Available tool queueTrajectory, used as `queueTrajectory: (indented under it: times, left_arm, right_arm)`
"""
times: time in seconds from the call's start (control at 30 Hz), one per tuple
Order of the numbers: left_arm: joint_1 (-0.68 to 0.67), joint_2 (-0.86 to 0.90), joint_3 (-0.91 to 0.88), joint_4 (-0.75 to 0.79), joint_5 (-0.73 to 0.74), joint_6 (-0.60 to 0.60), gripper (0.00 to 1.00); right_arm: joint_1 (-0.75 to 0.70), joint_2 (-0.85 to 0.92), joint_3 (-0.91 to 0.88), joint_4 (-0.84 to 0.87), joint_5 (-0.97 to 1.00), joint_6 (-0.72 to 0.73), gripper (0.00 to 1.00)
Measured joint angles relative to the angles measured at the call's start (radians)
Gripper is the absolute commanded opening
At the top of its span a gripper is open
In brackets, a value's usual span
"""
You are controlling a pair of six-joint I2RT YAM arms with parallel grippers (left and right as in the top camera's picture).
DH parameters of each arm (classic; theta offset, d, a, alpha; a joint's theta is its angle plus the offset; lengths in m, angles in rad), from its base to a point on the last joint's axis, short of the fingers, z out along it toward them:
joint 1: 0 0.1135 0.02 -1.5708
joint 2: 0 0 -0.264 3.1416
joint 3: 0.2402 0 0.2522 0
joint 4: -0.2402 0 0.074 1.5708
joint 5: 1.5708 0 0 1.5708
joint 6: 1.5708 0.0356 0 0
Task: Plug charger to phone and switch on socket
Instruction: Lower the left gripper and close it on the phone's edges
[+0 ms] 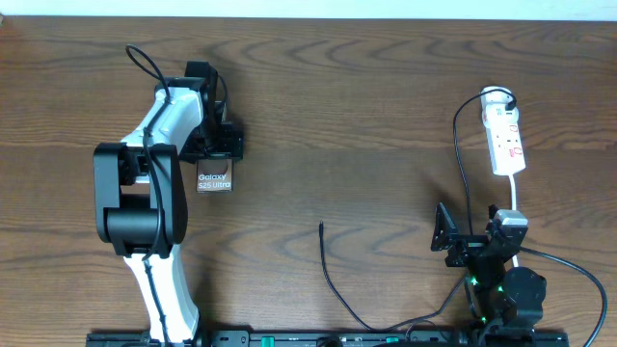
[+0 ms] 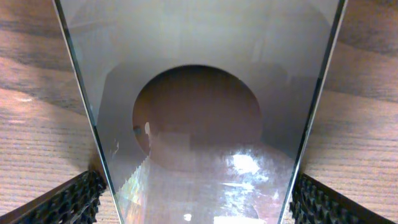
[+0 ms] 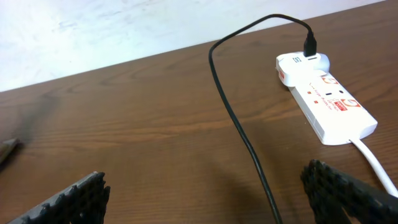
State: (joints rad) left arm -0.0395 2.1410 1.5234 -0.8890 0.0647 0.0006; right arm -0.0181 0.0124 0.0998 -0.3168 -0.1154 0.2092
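While the white-and-black left arm is reaching out across the brown wooden table (image 1: 366, 116), its elbow is folding near the front edge and its left gripper (image 1: 215, 152) is pointing down over the small dark rectangular phone with a brown oval and white "Galaxy S25 Ultra" lettering (image 1: 214, 180). In the left wrist view the ribbed black fingers (image 2: 68, 202) are pressing against both long edges of the phone (image 2: 199, 124), clamping it. Low at the near right, the right gripper (image 1: 472, 239) is hovering with its jaws spread wide, grasping nothing. Between the arms, the long thin black charger cable (image 1: 333, 280) is lying loose, its plug tip well apart from the phone. Farther back on the right, the white elongated power strip with red marks (image 3: 329, 102) is lying flat, the cable's other end plugged into its rounded end.
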Motion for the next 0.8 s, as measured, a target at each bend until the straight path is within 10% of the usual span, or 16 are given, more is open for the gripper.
queueTrajectory:
  times: [0.53, 0.8]
  left_arm:
    - [0.000, 0.000, 0.000, 0.003, 0.000, 0.000, 0.93]
    - [0.004, 0.000, 0.000, 0.006, 0.000, 0.000, 0.77]
  right_arm:
    - [0.000, 0.000, 0.000, 0.000, 0.000, 0.000, 0.99]
    - [0.000, 0.000, 0.000, 0.000, 0.000, 0.000, 0.99]
